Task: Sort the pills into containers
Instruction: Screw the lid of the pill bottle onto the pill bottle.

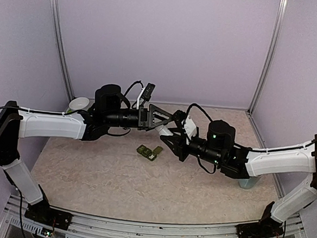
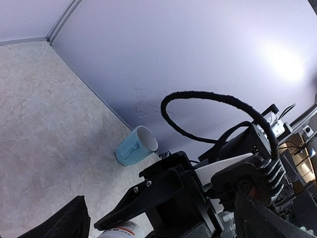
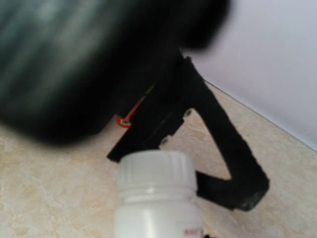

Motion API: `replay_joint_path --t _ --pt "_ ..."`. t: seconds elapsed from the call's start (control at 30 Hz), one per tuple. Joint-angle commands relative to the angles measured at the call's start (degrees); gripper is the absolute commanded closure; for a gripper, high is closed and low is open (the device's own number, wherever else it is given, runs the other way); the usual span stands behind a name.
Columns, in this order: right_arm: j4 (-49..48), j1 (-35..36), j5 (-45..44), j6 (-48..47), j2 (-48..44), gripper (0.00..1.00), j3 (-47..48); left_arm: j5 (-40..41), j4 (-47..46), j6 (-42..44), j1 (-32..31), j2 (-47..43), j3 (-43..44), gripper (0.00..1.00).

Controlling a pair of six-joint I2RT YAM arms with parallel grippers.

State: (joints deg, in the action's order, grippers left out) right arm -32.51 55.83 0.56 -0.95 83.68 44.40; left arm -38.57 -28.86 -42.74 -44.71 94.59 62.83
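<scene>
The dark green containers lie on the table at the centre, below both grippers. My right gripper is shut on a white pill bottle with a ribbed white cap and holds it above the table. My left gripper is open, and its black fingers stand on either side of the bottle's cap. In the left wrist view the bottle's top shows at the bottom edge under the right gripper's black finger. No loose pills show.
A pale blue mug sits by the right wall, partly hidden under my right arm in the top view. A white bowl sits at the back left. Lilac walls close in three sides.
</scene>
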Motion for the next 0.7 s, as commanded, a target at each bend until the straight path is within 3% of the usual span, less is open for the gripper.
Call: replay_joint_path --t 0.0,0.27,0.67 --pt "2.6 0.4 -1.9 -1.4 -1.2 0.96 -0.2 3.5 2.6 3.1 -0.1 -3.3 1.4 0.01" --pt "2.1 0.5 -8.0 -5.6 -3.9 0.95 -0.7 4.0 4.8 1.1 1.0 -2.9 -0.2 0.04" --pt "1.1 0.4 -8.5 -5.1 -1.1 0.96 -0.5 0.9 1.9 -0.6 0.7 -1.6 0.2 0.07"
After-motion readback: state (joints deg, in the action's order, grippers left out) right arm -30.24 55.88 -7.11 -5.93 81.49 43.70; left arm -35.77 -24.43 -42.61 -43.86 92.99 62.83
